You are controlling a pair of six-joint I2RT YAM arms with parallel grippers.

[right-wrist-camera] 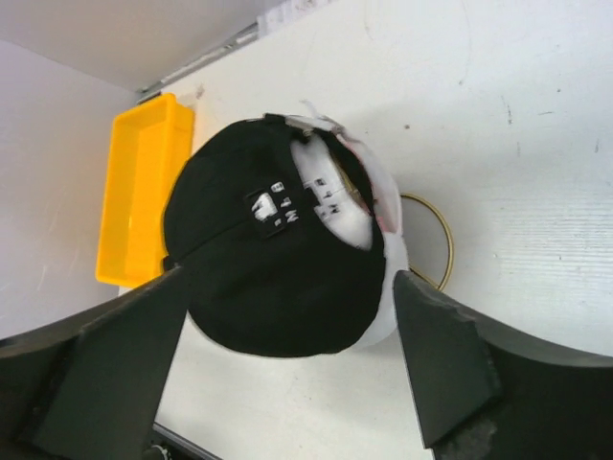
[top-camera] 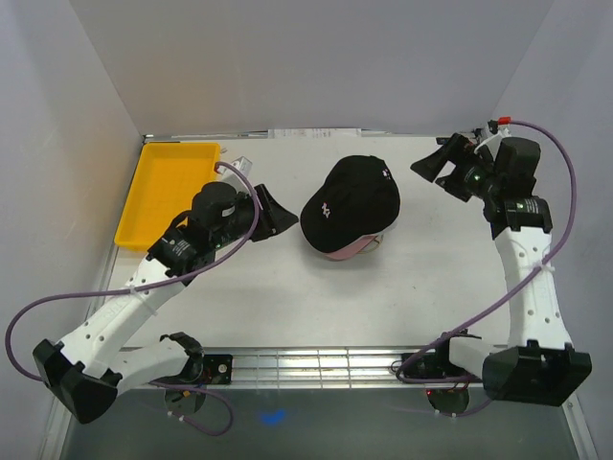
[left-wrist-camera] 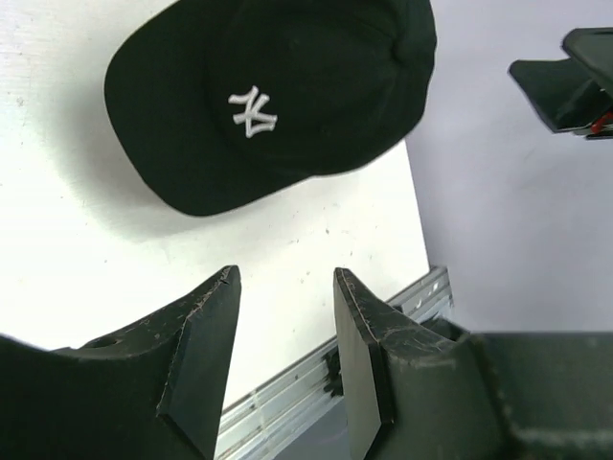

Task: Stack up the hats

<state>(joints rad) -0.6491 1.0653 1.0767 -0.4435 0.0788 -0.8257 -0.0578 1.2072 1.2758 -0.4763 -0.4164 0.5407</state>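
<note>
inventory from my remote station, one stack and two arms. hats: i can count three by colour, all in one pile at the middle of the table (top-camera: 450,287). the black cap (top-camera: 350,196) is on top, the pink cap (top-camera: 351,249) shows only as a brim edge poking out under it on the near side, and the white cap (right-wrist-camera: 337,203) shows through the rear opening of the black one; a fourth i cannot make out. the black cap is dark fabric with a curved brim, one small white stitched logo (left-wrist-camera: 252,110) on the front and a snap strap (right-wrist-camera: 278,206) across the back gap. gold wire ring (right-wrist-camera: 448,240): one, curving out from beneath the pile on the table. yellow tray (top-camera: 158,206): one, at the far left corner, well apart from the hats. left gripper (left-wrist-camera: 284,280): one, fingers about half apart with nothing between them, just left of the pile and not touching it. right gripper (right-wrist-camera: 289,283): one, fingers spread wide and holding nothing, raised off to the right with the pile framed between them.
</note>
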